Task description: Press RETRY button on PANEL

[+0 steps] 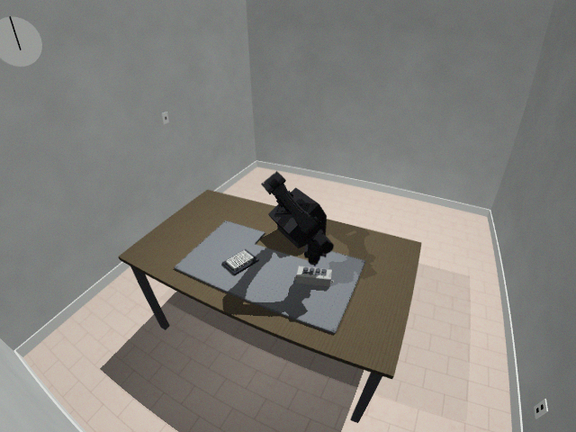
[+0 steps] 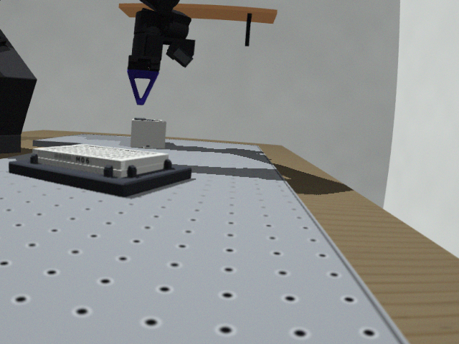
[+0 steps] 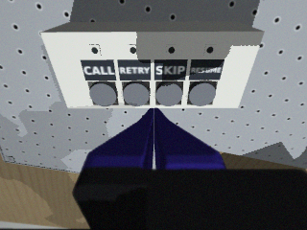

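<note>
The white panel lies below my gripper in the wrist view. Its four grey buttons in a row read, from left, CALL, RETRY, SKIP and RESUME. The four lamps beyond the names are all dark. My gripper is shut and empty, its blue tip hanging above the near edge of the panel between RETRY and SKIP. In the exterior view the tip hangs a short way above the panel. The 96-well plate M06 sits on its dark nest.
The panel and the plate rest on a grey perforated mat on a brown table. The arm's base stands behind the mat. The right part of the panel lies in the arm's shadow.
</note>
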Available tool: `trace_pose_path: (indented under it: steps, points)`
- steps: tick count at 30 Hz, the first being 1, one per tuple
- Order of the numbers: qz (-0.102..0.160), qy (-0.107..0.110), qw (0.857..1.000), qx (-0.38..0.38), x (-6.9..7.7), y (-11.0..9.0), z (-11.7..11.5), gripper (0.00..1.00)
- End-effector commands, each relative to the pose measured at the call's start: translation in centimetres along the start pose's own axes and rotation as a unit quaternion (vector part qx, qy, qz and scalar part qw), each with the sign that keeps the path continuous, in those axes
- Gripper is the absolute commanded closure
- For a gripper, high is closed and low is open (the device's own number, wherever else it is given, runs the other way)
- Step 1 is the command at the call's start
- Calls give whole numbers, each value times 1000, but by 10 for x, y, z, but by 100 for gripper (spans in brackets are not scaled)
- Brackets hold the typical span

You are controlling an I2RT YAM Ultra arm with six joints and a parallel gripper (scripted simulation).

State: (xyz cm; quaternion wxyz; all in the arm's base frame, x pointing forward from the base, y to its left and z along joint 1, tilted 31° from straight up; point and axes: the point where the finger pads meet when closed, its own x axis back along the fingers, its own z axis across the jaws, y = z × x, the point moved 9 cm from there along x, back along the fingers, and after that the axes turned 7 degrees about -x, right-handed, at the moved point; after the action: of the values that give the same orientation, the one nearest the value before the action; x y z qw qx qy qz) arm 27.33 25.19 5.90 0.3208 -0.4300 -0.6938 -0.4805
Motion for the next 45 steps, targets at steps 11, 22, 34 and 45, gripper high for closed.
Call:
trace_pose_path:
  steps: [11, 22, 34, 45]
  points:
    - [-6, 5, 1000, 0, 4, 2, 2, 100]
    - [-6, 5, 1000, 0, 4, 2, 2, 100]
    - [-6, 5, 1000, 0, 4, 2, 2, 100]
    - [-18, 14, 1000, -6, 20, 8, 6, 100]
